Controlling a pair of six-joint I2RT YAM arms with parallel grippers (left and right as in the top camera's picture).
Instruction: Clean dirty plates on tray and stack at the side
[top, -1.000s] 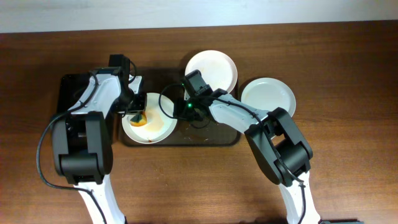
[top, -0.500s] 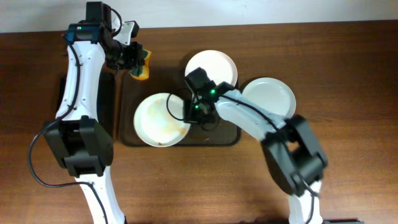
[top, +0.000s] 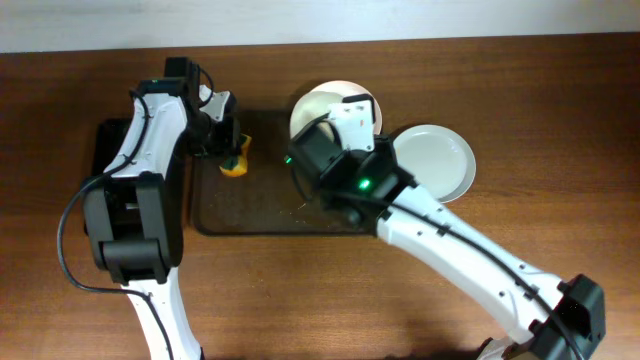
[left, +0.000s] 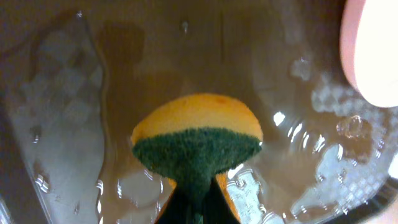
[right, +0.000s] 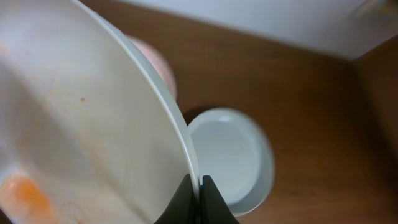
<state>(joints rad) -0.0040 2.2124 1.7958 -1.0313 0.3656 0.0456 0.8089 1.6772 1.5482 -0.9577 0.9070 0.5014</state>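
Since half a second ago the smeared plate (right: 93, 124) has come up off the tray (top: 250, 215), and the left arm has swung in from the far edge, so the sponge (top: 235, 165) now sits over the tray's 10 o'clock corner.

Nearest the robot, the dark grey-brown tray floor lies bare from 6 to 9 o'clock. The left wrist view shows it wet, with beads and sheets of water (left: 62, 124) around the sponge (left: 196, 140). The left gripper (top: 228, 148) is pinched tight on that sponge, with yellow foam outermost and the green scouring layer nearer the fingers. Whether the sponge touches the tray I cannot tell. At 9 o'clock of the tray, a smaller black tray (top: 105, 140) lies under the left arm.

Toward 3 o'clock the right gripper (right: 198, 186) is clamped on the rim of the smeared plate, which is steeply tilted. It is white and shallow, with an orange patch low at 7 o'clock, a tiny red speck higher up and faint streaks between. From overhead I cannot separate it from the arm.

Off the tray at 3 o'clock, a second plate (top: 440, 160) rests flat on the wooden table (top: 560, 100) and looks unmarked. It also shows past the held rim (right: 230, 155).

Farthest, at the tray's 1 o'clock corner, the third plate (top: 325, 100) shows white beyond the right wrist. It appears as a pinkish blur (right: 158, 68) behind the held plate.
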